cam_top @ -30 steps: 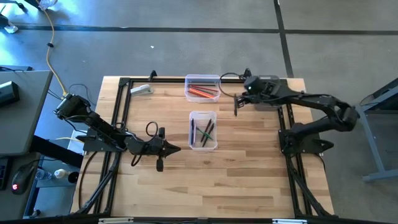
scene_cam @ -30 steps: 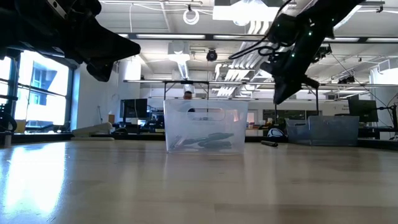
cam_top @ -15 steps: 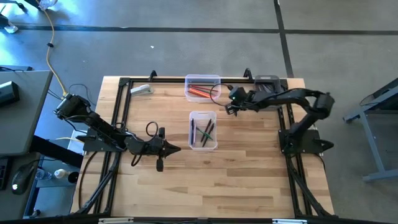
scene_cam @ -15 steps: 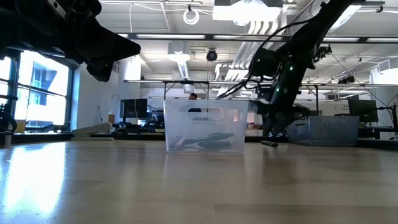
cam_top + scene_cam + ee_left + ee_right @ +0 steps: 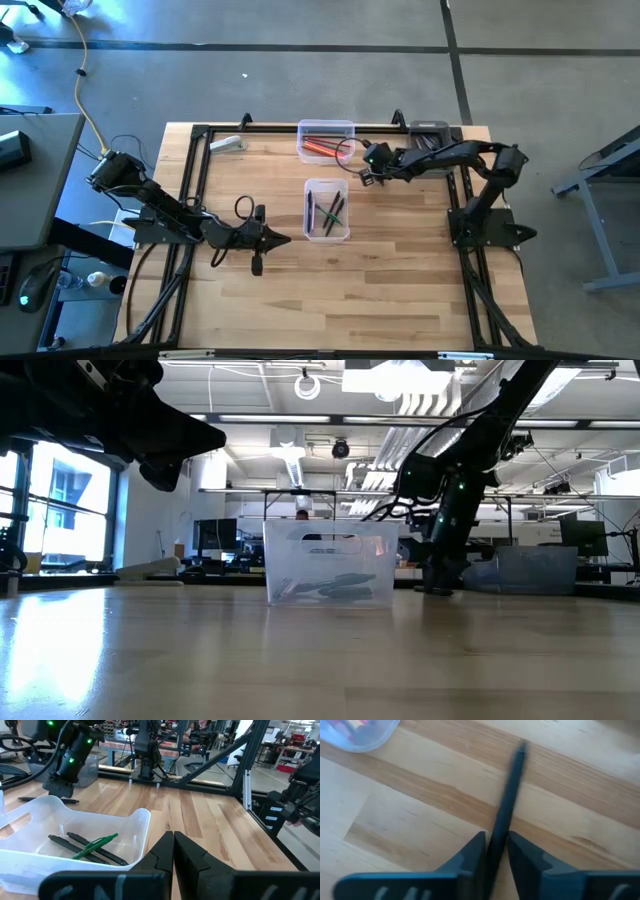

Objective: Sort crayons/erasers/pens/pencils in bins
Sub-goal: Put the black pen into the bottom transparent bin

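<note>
Right pincer (image 5: 495,850) nearly closed, its fingers straddling a dark pen (image 5: 506,815) on the table.

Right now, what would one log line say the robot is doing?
right gripper: down at table, fingers around dark pen | left gripper: shut, waiting beside pen bin | pen not yet binned

worktop (image 5: 400,260): pale planked wood, smooth, slight sheen
bins (image 5: 326,210): clear glossy plastic
fingers (image 5: 470,857): dark matt plastic
</note>
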